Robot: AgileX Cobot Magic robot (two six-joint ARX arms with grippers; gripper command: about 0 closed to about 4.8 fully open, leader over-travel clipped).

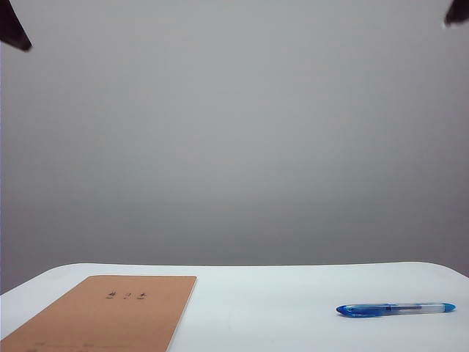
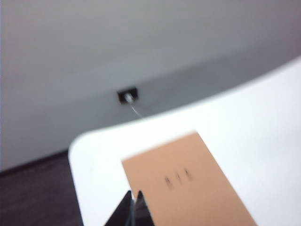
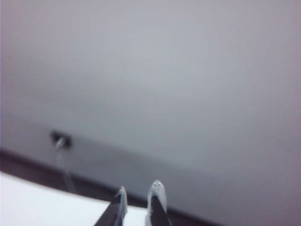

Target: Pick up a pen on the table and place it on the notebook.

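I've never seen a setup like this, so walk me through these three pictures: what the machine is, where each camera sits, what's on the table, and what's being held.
It is a two-armed robot, each arm ending in a two-finger gripper. One camera faces the white table from off the arms; the arms only peek in at its top corners. There the tan notebook lies on the left and the blue-and-clear pen on the right, apart. The other two cameras ride on the wrists. The left gripper hovers above the notebook, jaws together. The right gripper shows jaws slightly apart, above the table's edge. Nothing is held.

table [image 1: 278,293]: smooth white | notebook [image 1: 117,315]: matt tan kraft paper | pen [image 1: 396,309]: clear glossy plastic
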